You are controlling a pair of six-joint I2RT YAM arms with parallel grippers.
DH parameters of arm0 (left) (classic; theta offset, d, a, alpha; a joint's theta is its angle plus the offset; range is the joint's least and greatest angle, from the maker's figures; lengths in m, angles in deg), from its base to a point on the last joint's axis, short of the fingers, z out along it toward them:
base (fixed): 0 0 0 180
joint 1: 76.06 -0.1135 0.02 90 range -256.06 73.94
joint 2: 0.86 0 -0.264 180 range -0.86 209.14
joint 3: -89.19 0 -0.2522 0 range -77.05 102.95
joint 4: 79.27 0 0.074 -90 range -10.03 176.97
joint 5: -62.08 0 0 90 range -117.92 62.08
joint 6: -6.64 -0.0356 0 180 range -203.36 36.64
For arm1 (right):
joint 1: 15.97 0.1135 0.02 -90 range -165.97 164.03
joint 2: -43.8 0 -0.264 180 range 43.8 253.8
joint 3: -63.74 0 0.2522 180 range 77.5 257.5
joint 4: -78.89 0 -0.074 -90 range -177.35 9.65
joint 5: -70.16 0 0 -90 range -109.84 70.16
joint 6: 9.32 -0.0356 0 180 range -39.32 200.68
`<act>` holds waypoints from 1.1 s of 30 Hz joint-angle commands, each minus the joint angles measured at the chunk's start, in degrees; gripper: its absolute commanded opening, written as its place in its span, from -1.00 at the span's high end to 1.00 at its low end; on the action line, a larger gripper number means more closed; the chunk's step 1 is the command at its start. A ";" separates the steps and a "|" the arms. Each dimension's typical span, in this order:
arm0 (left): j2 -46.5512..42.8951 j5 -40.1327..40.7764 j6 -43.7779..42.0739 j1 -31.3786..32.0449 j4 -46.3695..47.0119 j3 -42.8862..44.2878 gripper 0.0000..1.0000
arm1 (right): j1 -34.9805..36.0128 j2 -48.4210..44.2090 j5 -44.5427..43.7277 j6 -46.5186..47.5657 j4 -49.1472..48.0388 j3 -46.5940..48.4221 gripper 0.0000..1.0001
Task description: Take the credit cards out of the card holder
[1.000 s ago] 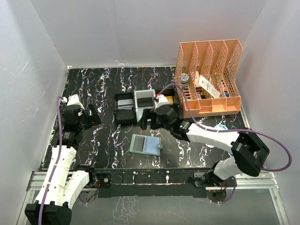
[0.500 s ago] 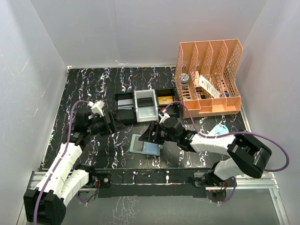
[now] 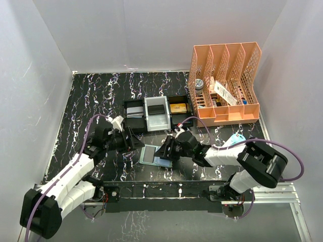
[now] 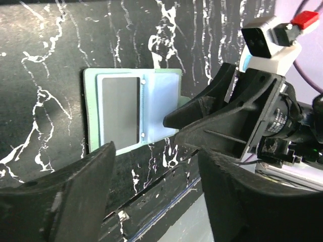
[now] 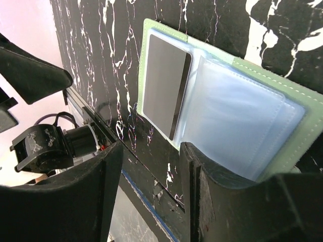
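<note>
The card holder point(image 3: 162, 162) lies open and flat on the black marbled table near the front edge. A dark grey credit card point(image 3: 148, 155) sits in its left half. It shows in the left wrist view point(image 4: 119, 111) and the right wrist view point(image 5: 164, 91). The pale blue pockets point(image 5: 237, 121) fill the right half. My right gripper point(image 3: 164, 150) is open and empty, low over the holder's right half, with one finger point(image 5: 237, 201) over the pocket edge. My left gripper point(image 3: 132, 141) is open and empty, just left of the holder point(image 4: 160, 88).
Black and white trays point(image 3: 157, 115) stand behind the holder. An orange file organiser point(image 3: 224, 85) with small items stands at the back right. A pale blue object point(image 3: 237, 137) lies behind my right arm. The table's front edge point(image 3: 161, 182) is close.
My right gripper has come down from the trays to the holder's right half. My left arm has swung right and forward, up to the holder's left side.
</note>
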 commanded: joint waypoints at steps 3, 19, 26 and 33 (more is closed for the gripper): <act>5.29 3.91 0.50 1.92 1.27 4.44 -0.19 | 0.21 4.21 3.22 -2.19 -7.73 3.94 0.08; 16.08 7.88 -0.96 7.72 1.10 7.73 0.07 | 0.11 10.59 -3.12 -2.71 -1.64 5.40 0.13; 22.41 11.74 0.22 10.14 0.36 8.38 0.25 | 0.13 11.97 -4.59 -3.20 1.26 6.43 0.23; 26.98 13.73 -0.97 12.42 -1.60 9.12 0.32 | 0.12 11.81 -5.75 -4.41 0.68 5.80 0.33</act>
